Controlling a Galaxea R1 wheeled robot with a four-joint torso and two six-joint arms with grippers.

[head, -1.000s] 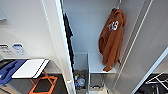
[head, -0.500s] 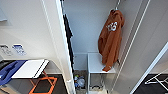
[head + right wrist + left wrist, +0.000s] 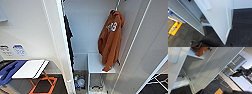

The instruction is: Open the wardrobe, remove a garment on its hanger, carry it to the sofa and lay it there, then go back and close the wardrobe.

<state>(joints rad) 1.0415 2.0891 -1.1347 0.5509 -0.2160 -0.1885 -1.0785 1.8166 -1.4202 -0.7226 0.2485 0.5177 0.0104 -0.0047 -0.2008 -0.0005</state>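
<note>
Wardrobe (image 3: 62,45) stands open; orange hoodie (image 3: 110,40) hangs lengthwise from the rail at the interior's right, hem touching a white shelf (image 3: 96,63); gripper openings cannot be told.

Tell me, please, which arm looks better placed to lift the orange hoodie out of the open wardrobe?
Probably the left: its wrist view takes in the hoodie by the white shelf, while the right wrist view faces a wardrobe door and carpet. It hangs right of centre, though.
</note>
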